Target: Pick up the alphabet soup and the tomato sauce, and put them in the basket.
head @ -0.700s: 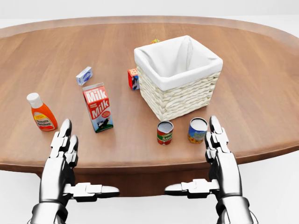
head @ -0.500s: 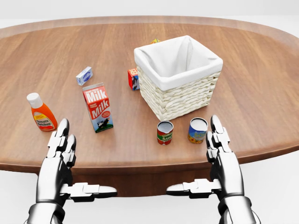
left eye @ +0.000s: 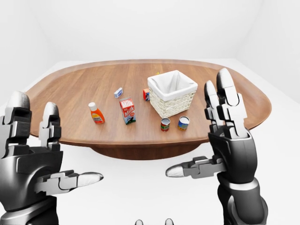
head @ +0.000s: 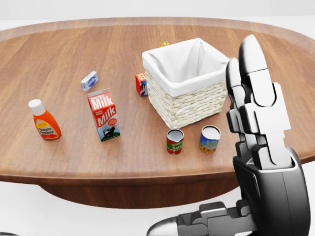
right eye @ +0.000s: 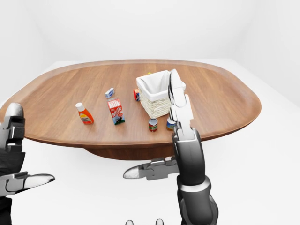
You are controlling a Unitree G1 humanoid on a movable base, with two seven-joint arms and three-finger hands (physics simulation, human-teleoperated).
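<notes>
Two upright labelled cans, red-green tomato sauce (head: pixel 174 141) and blue-yellow alphabet soup (head: pixel 209 139), stand at nine o'clock of the right hand's (head: pixel 258 132) spread, empty fingers (head: pixel 252 61); the left hand (left eye: pixel 30 154) is likewise open.

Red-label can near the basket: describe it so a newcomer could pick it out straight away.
In the head view, start at the white-lined wicker basket on the wooden table. Below it, toward the table's near edge, two small cans stand side by side, apart. Yours is the left one, the red-label can, with red and green bands; its neighbour, the blue-label can, is blue and yellow.
</notes>
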